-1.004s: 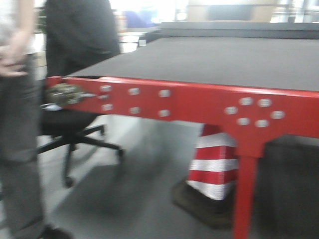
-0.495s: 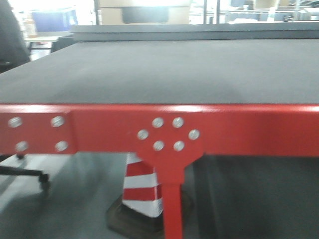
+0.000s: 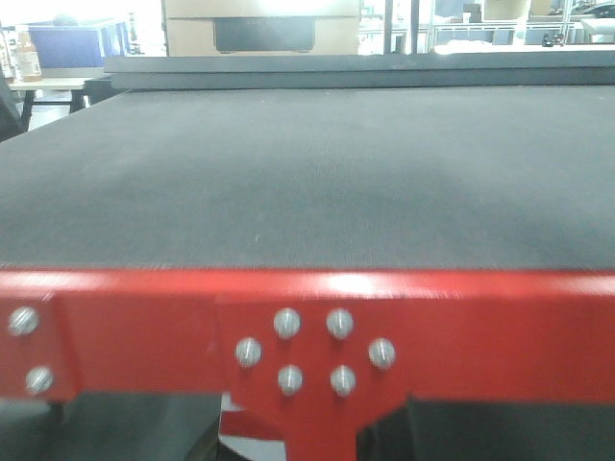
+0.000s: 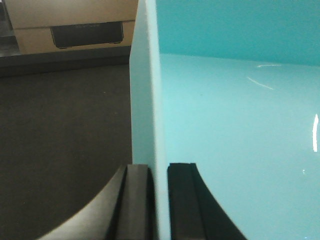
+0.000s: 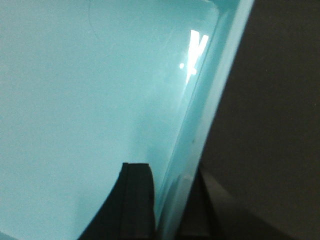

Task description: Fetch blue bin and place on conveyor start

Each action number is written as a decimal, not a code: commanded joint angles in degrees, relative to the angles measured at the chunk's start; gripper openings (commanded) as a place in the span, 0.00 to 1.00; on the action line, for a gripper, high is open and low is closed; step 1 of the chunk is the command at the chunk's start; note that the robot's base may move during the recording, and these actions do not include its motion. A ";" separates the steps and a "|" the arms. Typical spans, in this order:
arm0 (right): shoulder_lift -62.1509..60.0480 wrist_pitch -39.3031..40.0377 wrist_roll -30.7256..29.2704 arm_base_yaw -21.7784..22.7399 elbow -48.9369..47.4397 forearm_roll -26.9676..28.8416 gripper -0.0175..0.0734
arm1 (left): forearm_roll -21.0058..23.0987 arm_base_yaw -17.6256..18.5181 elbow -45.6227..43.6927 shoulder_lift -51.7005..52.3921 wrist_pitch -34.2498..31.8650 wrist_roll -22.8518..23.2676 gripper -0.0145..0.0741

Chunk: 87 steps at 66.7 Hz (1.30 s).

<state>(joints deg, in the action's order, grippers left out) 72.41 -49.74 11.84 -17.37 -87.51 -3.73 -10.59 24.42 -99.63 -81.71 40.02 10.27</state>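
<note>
Nearest, frame edge (image 3: 480, 317) along the conveyor start (image 3: 317, 182); behind the belt, cardboard box (image 3: 259, 24); far left, bottle (image 3: 29, 56) on table (image 3: 58, 82).

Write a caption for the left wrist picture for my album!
Left gripper pinches the wall of the blue bin, dark conveyor belt alongside.

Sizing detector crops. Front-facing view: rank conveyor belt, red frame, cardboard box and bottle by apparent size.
1. conveyor belt
2. red frame
3. cardboard box
4. bottle
The box and bottle sit far behind the belt, so their true sizes are unsure.
</note>
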 commanded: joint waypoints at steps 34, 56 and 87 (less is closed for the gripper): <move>-0.46 5.29 -1.80 -0.46 -0.33 2.82 0.02 | 3.80 0.89 -0.56 0.59 -3.79 0.56 0.04; -0.46 5.29 -1.80 -0.46 -0.33 2.82 0.02 | 3.80 0.89 -0.56 0.59 -3.79 0.56 0.04; -0.46 5.29 -1.80 -0.46 -0.33 2.82 0.02 | 3.80 0.89 -0.56 0.59 -3.79 0.56 0.04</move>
<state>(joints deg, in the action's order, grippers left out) 72.41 -49.74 11.84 -17.37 -87.51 -3.73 -10.59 24.42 -99.63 -81.71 40.02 10.27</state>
